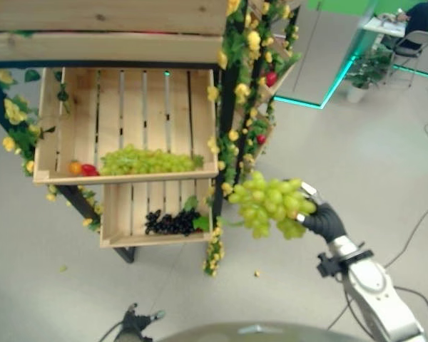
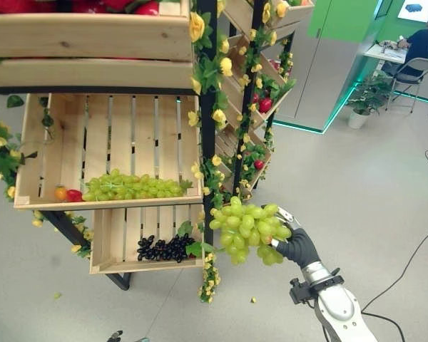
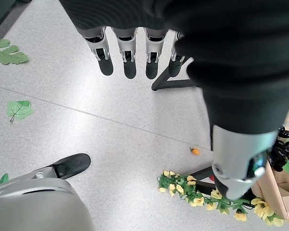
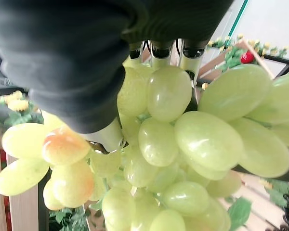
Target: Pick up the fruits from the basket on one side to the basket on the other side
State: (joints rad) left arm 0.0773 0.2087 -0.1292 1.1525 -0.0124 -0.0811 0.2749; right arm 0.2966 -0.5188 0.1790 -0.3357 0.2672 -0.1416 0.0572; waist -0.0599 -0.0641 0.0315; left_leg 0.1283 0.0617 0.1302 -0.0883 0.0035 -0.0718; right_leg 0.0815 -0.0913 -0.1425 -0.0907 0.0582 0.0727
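Fingers (image 4: 160,50) and thumb curled round a bunch of green grapes (image 1: 269,206), clasped in the right hand (image 1: 322,220) at centre right of the frame, beside the flowered post. Forearm slanting down to the lower right corner. Left hand (image 3: 135,53) hanging low at bottom left, fingers straight and relaxed, grasping nothing. More green grapes (image 1: 146,161) lying in the upper crate (image 1: 128,174) at centre left, dark grapes (image 1: 172,223) in the lower crate (image 1: 157,239).

The grapes (image 4: 207,139) look glossy and smooth. The crates (image 1: 128,135) are of rough pale wood. The floor (image 3: 111,130) is grey, speckled, smooth.
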